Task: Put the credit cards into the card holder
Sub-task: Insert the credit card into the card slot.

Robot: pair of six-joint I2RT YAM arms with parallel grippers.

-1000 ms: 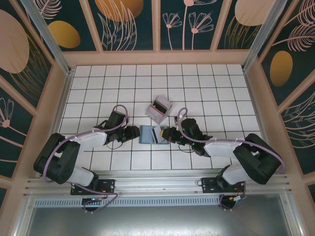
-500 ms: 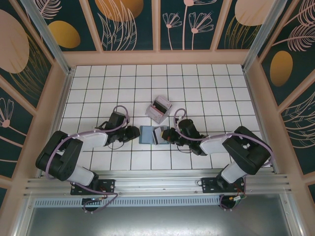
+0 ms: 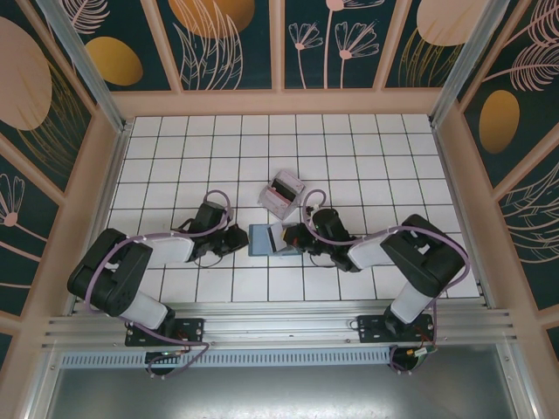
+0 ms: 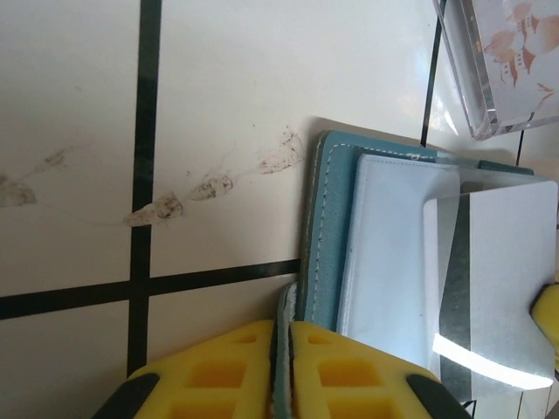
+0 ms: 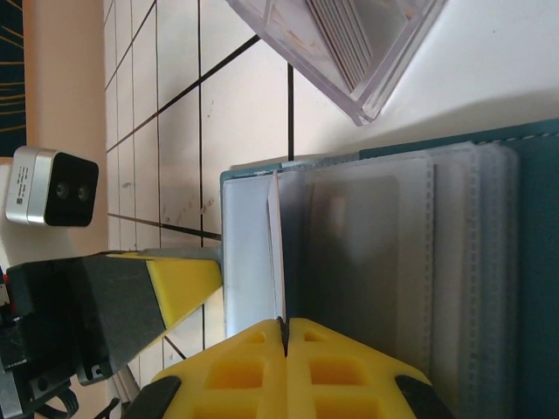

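**One card at the pocket mouth – insertion under way, not done**

Progress: the card holder point(image 3: 260, 238) lies open on the table point(image 3: 349, 148), between the two arms. Your left tool point(image 4: 284, 336) is clamped shut on the holder's near edge – the teal rim sits pinched between the yellow pads, pinning it flat. Your right tool point(image 5: 284, 327) is closed tight on one card point(image 5: 276, 244), held on edge over the pale blue inner panel, just beside the clear sleeves point(image 5: 393, 236). From the left wrist camera that card point(image 4: 498, 253) shows a pale, glossy face with a dark stripe, and it overlaps the inner panel. I'd judge it is at the pocket mouth but not seated, as most of it is exposed and the tool has not let go.

Left to do, as I read it: slide this card fully in, release it, then fetch more from the clear box point(image 3: 282, 194), which sits on the table just beyond the holder.

Counts:
- card holder – one
- card in a tool – one
- clear box – one, with a stack of cards point(image 5: 341, 35) inside; too edge-on to count
- cards already pocketed – cannot tell; a faint grey rectangle shows behind one sleeve and may be a card
- loose cards on the table – none that I can see
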